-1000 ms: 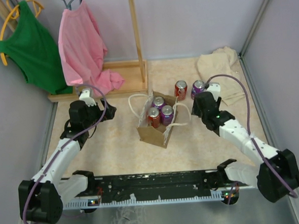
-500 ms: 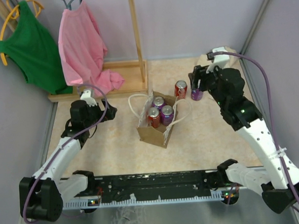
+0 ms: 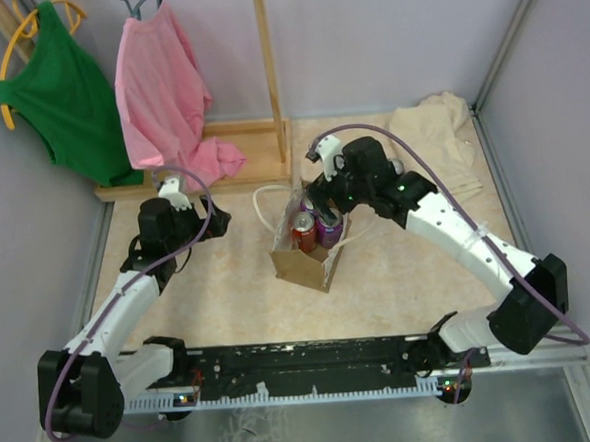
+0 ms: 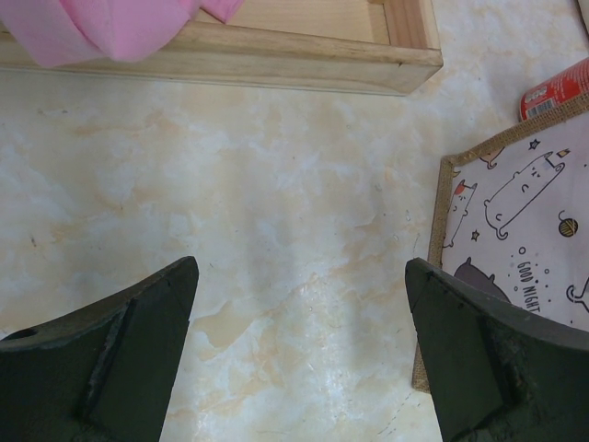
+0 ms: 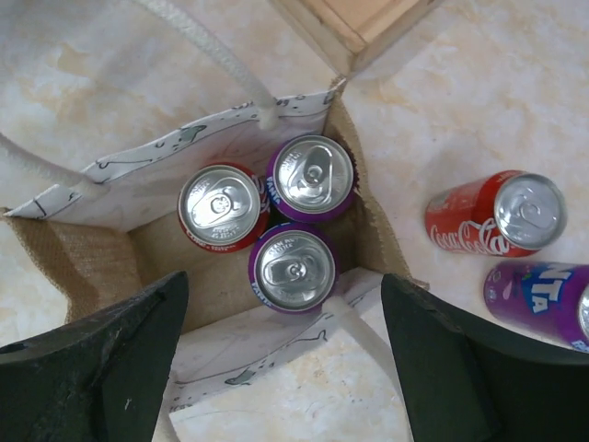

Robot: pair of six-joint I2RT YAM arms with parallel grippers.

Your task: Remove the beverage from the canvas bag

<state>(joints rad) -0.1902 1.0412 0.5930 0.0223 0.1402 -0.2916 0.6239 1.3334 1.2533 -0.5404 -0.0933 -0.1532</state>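
The canvas bag (image 3: pixel 300 265) stands open in the middle of the table, with white loop handles (image 5: pixel 210 48). Inside it stand three beverage cans: a red one (image 5: pixel 221 207) and two purple ones (image 5: pixel 311 177) (image 5: pixel 293 267). My right gripper (image 5: pixel 282 279) hangs open straight above the bag's mouth, its fingers either side of the nearer purple can, touching nothing. In the top view it (image 3: pixel 323 194) covers the bag's far edge. My left gripper (image 4: pixel 302 276) is open and empty over bare table, left of the bag's cat-printed side (image 4: pixel 515 221).
A red cola can (image 5: pixel 492 216) and a purple can (image 5: pixel 543 299) stand on the table right of the bag. The wooden rack base (image 3: pixel 236 149) lies behind the bag, with pink (image 3: pixel 162 89) and green (image 3: pixel 62 95) shirts hanging. Cream cloth (image 3: pixel 434 122) fills the far right corner.
My right arm left the purple can beside the red one at the right, rose, swung left over the bag and opened its jaws. The left arm has not moved.
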